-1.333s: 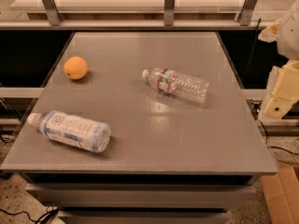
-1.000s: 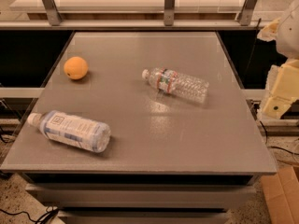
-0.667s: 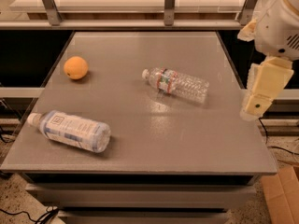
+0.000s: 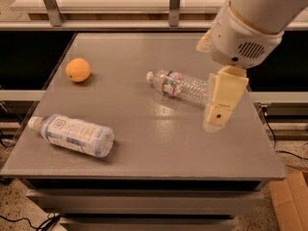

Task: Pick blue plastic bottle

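The blue plastic bottle (image 4: pixel 72 134) lies on its side at the front left of the grey table (image 4: pixel 159 148), with its white cap pointing left and its pale blue-and-white label facing up. My gripper (image 4: pixel 219 110) hangs from the large white arm over the right part of the table. It points down, just right of the slim clear bottle (image 4: pixel 180 85). It is far to the right of the blue bottle and holds nothing that I can see.
The slim ridged clear bottle with a red-green band lies mid-table, cap to the left. An orange (image 4: pixel 78 70) sits at the back left. A metal rail (image 4: pixel 175 4) runs behind the table. A cardboard box (image 4: pixel 288 201) stands on the floor at the lower right.
The arm has swung in from the right edge to over the table's right side, near the clear bottle. The bottles and the orange have not moved.
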